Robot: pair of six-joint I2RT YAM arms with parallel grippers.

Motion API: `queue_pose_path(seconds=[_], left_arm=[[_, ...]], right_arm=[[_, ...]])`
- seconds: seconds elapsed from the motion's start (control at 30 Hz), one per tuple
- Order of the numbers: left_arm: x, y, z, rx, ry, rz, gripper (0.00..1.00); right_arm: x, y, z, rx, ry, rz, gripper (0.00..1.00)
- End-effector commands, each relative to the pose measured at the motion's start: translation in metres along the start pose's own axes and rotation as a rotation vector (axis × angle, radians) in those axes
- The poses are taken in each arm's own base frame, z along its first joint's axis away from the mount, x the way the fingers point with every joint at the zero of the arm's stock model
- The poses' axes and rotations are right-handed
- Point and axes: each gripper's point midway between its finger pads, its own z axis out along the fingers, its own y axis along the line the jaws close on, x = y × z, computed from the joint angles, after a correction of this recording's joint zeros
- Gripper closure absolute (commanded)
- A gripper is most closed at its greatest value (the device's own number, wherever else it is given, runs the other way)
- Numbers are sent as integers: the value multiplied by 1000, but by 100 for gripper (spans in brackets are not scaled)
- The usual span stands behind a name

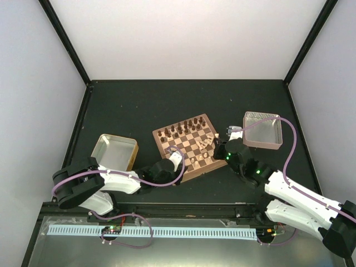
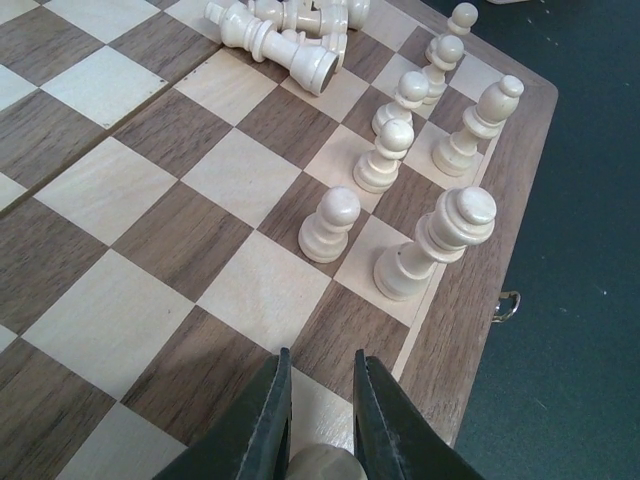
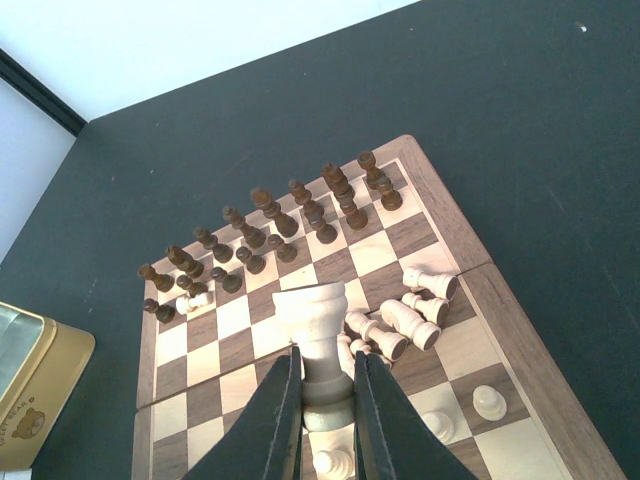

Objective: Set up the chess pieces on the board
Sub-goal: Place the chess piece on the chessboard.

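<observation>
The cream chess pieces come in three lots on the board. Several stand upright in two short rows along one edge, pawns in front and taller men behind, which looks like the set-up half done. A heap of toppled pieces lies further along the board, apparently waiting to be sorted. Two more are in hand.

The right gripper is clamped near the head of a tall piece, held upside down over the near half of the board. It does not touch the wood.

The left gripper has its jaws nearly together on a rounded cream head, low over a square by the board's edge; only the top shows.

The pieces are pale, smooth turned wood with round bases.

Across the board, the dark chessmen stand in two rows.
</observation>
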Motion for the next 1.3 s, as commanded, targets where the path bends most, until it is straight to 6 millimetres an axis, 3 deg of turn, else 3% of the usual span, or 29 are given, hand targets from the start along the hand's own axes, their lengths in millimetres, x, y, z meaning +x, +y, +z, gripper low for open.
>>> queue_pose_path(seconds=[0.0,0.23,0.43,0.67,0.83,0.9,1.03,1.13,1.27], left_arm=[[-9,-2,2,-10,-36,1,85],[-15,-3,-1,-9,-45,3,69],[-35,2,-17,-39,-100,-39,60],[-91,23,-70,-55,-267,-233,53],[-129,32,-113,67,-355,-415,36],[-143,27,-129,163,-364,-459,28],[-159,4,-147,333,-301,-463,23],[-163,-14,-148,435,-210,-446,24],[-159,-28,-140,521,-116,-433,33]], right_arm=[[-3,-4,-1,9,-20,18,92],[-4,3,-2,-27,-16,3,92],[-1,33,-4,-190,3,-89,92],[13,102,-27,-608,29,-310,92],[16,133,-41,-783,26,-447,92],[19,141,-42,-825,45,-492,93],[24,154,-41,-880,96,-550,92],[24,161,-40,-907,116,-565,92],[26,167,-39,-922,137,-583,92]])
